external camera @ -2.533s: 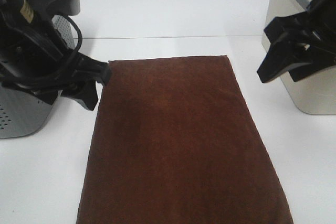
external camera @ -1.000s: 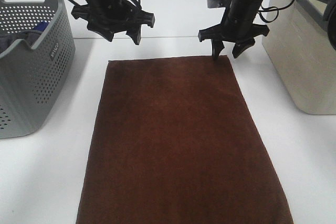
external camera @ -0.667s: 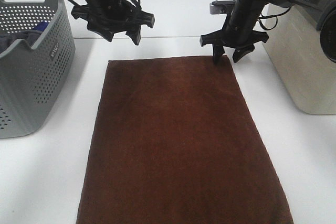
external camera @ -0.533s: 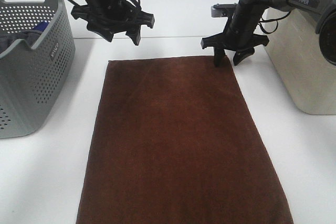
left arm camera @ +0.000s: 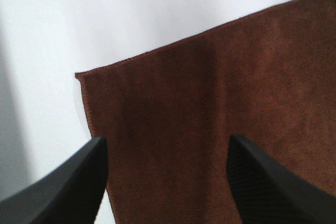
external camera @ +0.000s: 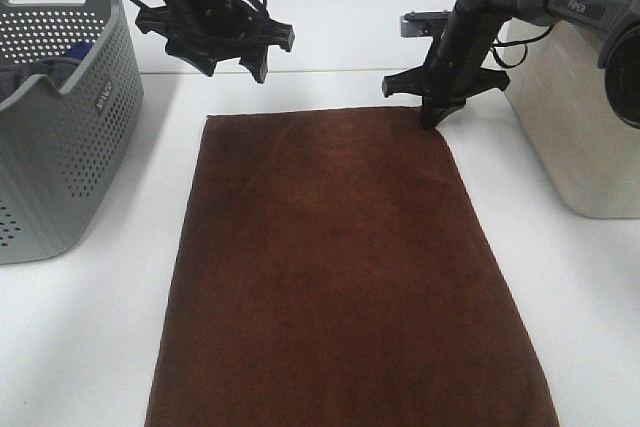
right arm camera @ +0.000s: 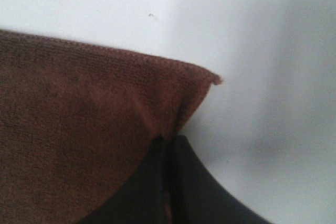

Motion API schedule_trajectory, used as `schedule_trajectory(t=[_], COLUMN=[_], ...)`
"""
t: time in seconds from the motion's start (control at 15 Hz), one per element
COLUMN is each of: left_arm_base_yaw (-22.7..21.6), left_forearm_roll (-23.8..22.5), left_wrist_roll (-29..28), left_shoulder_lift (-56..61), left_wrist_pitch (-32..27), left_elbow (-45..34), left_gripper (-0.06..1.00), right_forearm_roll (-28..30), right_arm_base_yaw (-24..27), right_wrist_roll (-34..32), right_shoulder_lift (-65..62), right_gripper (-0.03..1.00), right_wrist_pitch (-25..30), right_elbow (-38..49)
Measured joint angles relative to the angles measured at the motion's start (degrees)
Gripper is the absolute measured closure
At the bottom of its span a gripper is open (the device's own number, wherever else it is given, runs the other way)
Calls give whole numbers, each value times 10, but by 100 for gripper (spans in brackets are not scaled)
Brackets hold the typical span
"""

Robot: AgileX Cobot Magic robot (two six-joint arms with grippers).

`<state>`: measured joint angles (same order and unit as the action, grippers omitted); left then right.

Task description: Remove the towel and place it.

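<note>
The dark reddish-brown towel [external camera: 340, 267] lies spread flat on the white table. My right gripper [external camera: 433, 117] is down at the towel's far right corner and shut on it; the right wrist view shows the closed fingers [right arm camera: 173, 182] pinching the puckered towel corner [right arm camera: 178, 98]. My left gripper [external camera: 228, 65] is open and hovers above the table just beyond the towel's far left corner. The left wrist view shows its two fingers [left arm camera: 63, 187] spread apart over that towel corner [left arm camera: 157, 129]. No white tag shows.
A grey perforated basket [external camera: 60, 137] with bluish cloth [external camera: 75, 52] inside stands at the left. A beige bin [external camera: 585, 117] stands at the right edge. The towel runs off the near edge of the exterior view.
My right gripper came down onto the towel's far right corner and closed its open fingers on it. My left gripper rose from the far left corner earlier and now moves slowly.
</note>
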<state>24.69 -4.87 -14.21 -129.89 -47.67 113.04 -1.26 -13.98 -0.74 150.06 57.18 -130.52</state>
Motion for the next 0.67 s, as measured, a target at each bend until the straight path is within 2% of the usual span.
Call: schedule_trajectory(t=[0.2,0.4,0.67], left_arm_base_yaw=[0,-4,-32], left_forearm_roll=[-23,-68,-69], left_wrist_roll=[-9,-53,-93], left_shoulder_lift=[-28,-77,-116], left_wrist_pitch=[16,26,28], left_elbow=[0,7,58], left_gripper=[32,32,36], right_forearm_roll=[2,6,6], right_arm_base_yaw=[0,0,0], right_wrist_roll=[7,7,7], right_shoulder_lift=[7,11,11], right_gripper=[97,97,97], right_wrist_pitch=[41,69,71], right_elbow=[-25,-57,-58])
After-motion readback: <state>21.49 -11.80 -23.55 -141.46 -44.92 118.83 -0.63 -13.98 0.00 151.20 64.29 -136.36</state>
